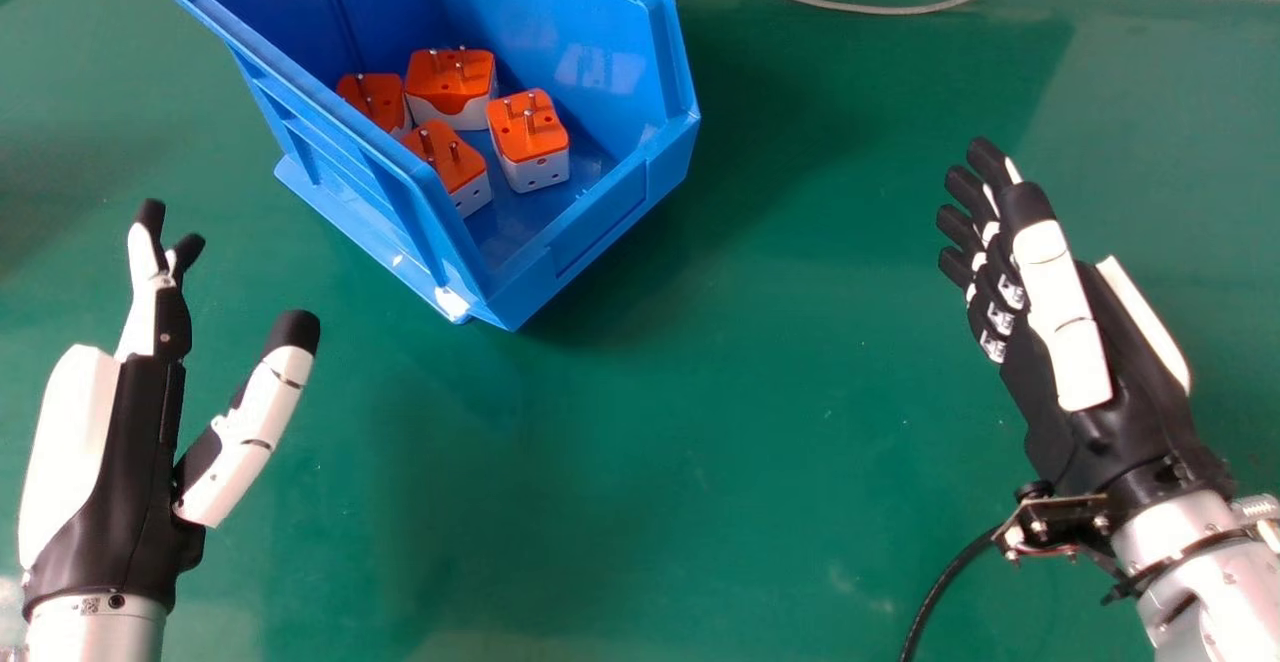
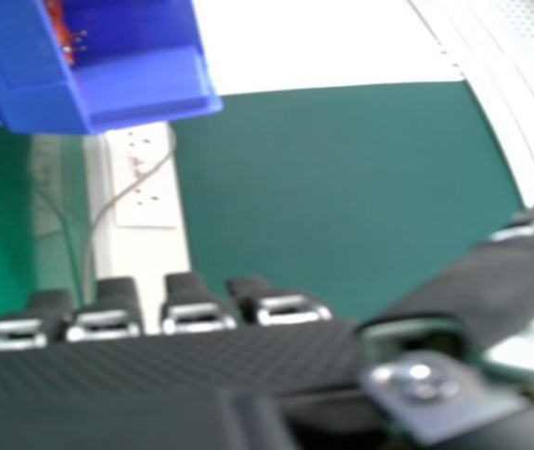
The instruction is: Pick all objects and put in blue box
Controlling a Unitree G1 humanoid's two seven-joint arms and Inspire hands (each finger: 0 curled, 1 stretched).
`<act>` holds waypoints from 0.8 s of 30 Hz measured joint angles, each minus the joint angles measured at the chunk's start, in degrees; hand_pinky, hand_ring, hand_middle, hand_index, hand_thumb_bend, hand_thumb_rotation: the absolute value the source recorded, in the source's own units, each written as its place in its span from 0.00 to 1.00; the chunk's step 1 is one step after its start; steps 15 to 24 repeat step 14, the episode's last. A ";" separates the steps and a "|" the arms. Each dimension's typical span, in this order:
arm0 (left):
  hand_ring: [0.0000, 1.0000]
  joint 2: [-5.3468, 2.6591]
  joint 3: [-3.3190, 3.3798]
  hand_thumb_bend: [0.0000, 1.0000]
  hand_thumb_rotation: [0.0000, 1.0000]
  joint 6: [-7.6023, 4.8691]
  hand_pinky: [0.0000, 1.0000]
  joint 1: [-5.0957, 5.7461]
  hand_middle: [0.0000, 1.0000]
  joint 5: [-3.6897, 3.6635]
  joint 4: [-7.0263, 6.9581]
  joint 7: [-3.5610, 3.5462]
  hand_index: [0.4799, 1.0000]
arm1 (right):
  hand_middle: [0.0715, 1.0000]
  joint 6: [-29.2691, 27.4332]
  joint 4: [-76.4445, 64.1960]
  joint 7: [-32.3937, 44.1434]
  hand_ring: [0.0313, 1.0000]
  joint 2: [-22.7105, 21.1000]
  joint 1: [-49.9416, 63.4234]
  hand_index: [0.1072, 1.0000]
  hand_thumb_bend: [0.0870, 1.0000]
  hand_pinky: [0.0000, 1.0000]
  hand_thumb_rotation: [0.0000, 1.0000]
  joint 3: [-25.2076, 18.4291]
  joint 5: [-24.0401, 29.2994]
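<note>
Blue box point(image 1: 600, 229), holding four adapters point(image 1: 532, 150), lies between one and two o'clock from the open left hand point(image 1: 140, 452); open right hand point(image 1: 1120, 392) farther; withdrawal likely.

The left hand point(image 1: 140, 462) and right hand point(image 1: 1125, 422) were black and white, the forearms point(image 1: 1195, 572) silver (plus a black cable point(image 1: 932, 594)).

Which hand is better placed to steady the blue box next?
Probably the left hand: it is open and nearer the blue box, while the right hand, also open, sits farther off.
</note>
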 measured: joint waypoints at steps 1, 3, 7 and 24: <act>0.96 0.12 -0.11 0.53 0.72 -0.03 0.92 0.03 0.93 0.00 0.02 -0.04 0.88 | 1.00 0.00 0.00 0.00 1.00 -0.01 0.00 1.00 0.33 0.99 1.00 0.00 -0.10; 0.96 0.56 -0.37 0.53 0.70 0.02 0.92 0.11 0.94 0.06 0.05 -0.18 0.88 | 1.00 0.00 0.00 -0.01 1.00 -0.03 -0.02 1.00 0.33 0.99 1.00 0.00 -0.34; 0.97 3.64 -2.33 0.55 0.69 6.06 0.94 0.64 0.95 6.24 -1.99 -3.69 0.90 | 1.00 -0.03 0.00 -0.02 1.00 -0.10 -0.13 1.00 0.33 0.99 1.00 0.04 -0.96; 1.00 6.77 -6.35 0.61 0.72 23.76 0.99 2.44 0.99 18.00 -13.60 -15.64 0.98 | 1.00 -0.04 0.00 -0.04 1.00 -0.17 -0.16 1.00 0.34 0.99 1.00 0.03 -2.16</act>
